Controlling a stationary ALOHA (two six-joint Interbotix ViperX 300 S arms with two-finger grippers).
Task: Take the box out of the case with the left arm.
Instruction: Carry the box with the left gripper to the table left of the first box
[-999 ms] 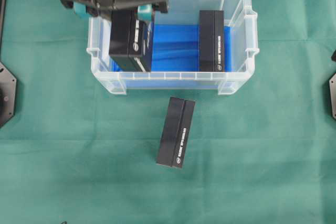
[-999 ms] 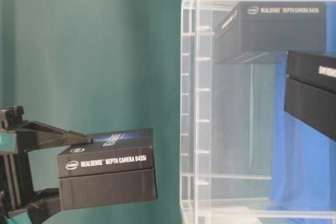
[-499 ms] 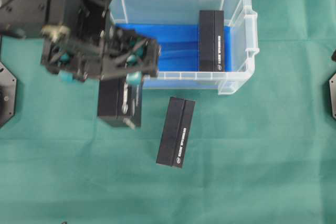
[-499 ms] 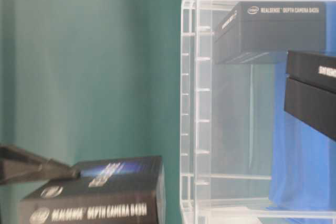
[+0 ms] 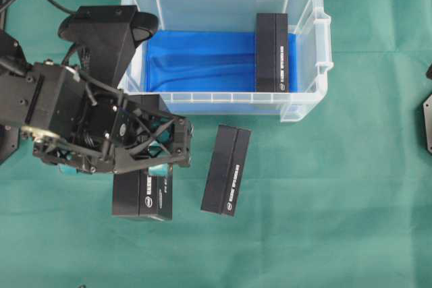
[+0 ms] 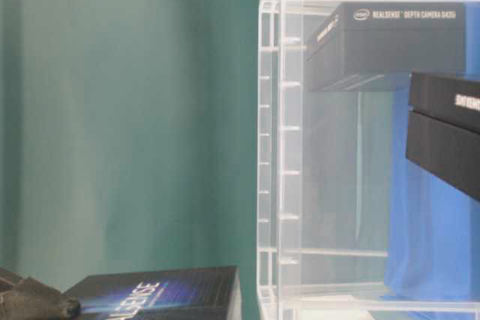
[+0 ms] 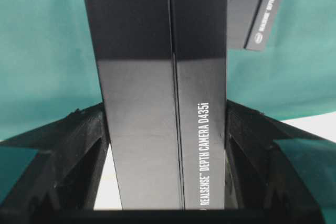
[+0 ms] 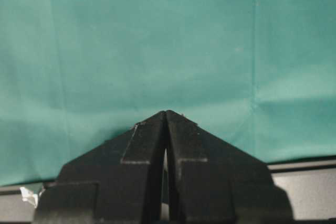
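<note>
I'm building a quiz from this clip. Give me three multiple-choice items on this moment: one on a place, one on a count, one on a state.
1. Where is the box held by the left gripper?
A. inside the case
B. over the cloth in front of the case
C. on the case's rim

2. How many boxes are in the case?
A. one
B. two
C. none

3. How is the right gripper?
A. shut on a box
B. wide open
C. shut, holding nothing

Key: 1 B, the overhead view shows it outside the case wall; 2 A, only one box stands on the blue lining; 3 C, its fingertips meet over bare cloth.
</note>
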